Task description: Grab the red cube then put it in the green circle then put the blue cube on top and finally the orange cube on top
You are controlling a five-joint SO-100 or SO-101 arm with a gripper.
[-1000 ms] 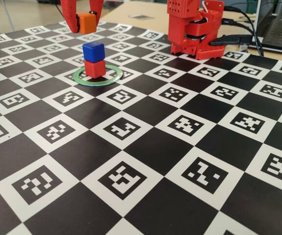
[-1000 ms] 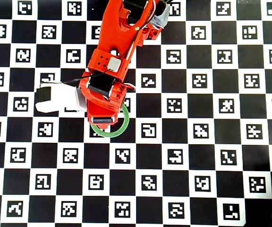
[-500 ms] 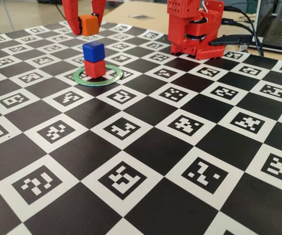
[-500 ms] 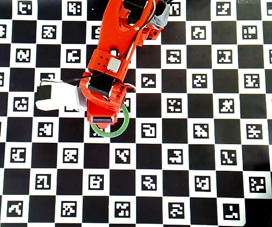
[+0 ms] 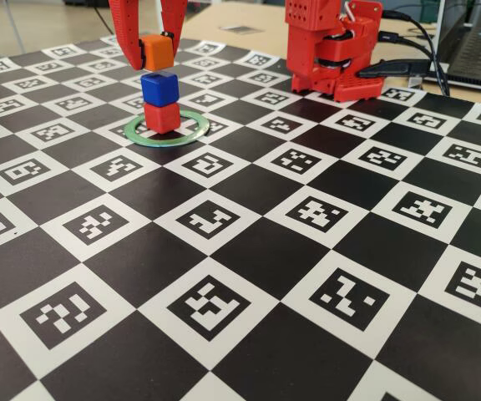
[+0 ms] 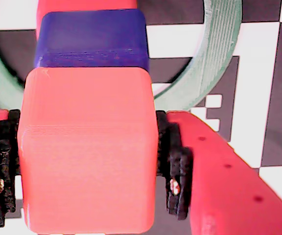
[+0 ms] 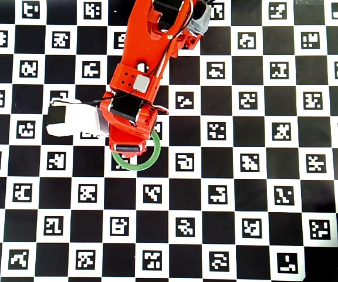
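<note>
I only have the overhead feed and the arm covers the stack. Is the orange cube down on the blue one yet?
Observer: Not yet. In the fixed view the orange cube hangs just above the blue cube, with a thin gap between them.
Operator: Hand still closed on it?
Observer: Yes. The wrist view shows the hand with its black pads pressed against both sides of the orange cube.
Operator: Base of the stack ok?
Observer: In the fixed view the blue cube sits squarely on the red cube, which rests inside the green circle.
</note>
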